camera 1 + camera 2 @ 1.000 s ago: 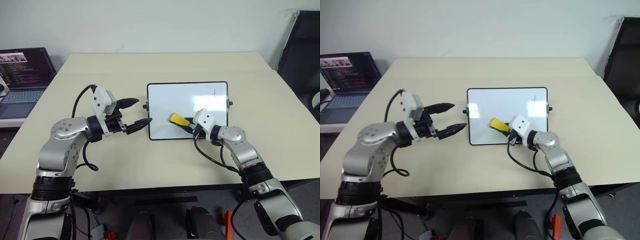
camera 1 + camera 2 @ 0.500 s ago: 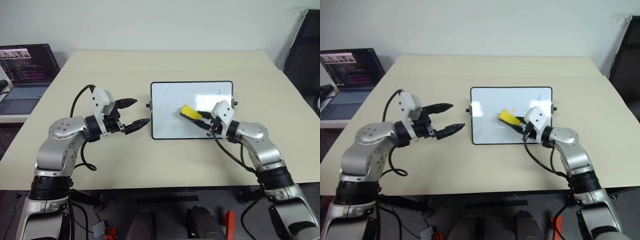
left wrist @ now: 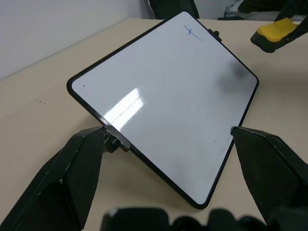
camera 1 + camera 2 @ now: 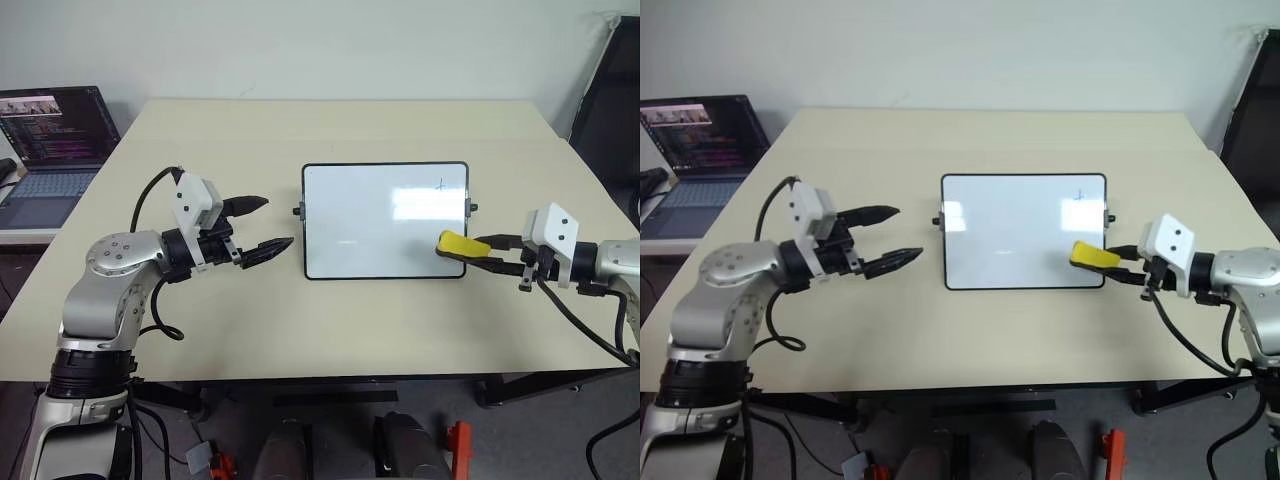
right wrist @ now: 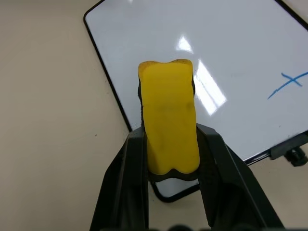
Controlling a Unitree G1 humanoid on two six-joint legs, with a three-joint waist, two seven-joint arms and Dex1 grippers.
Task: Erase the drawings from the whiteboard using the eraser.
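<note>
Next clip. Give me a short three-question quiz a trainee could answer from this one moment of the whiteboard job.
1. True or false: the right gripper is shut on the eraser.
2. How many blue drawings show on the whiteboard?
A. none
B. one
C. three
3. What stands on the side table beyond the left gripper?

Key
1. True; the black fingers clamp the yellow block.
2. B; a single cross near the board's far right corner.
3. An open laptop with a lit screen.
</note>
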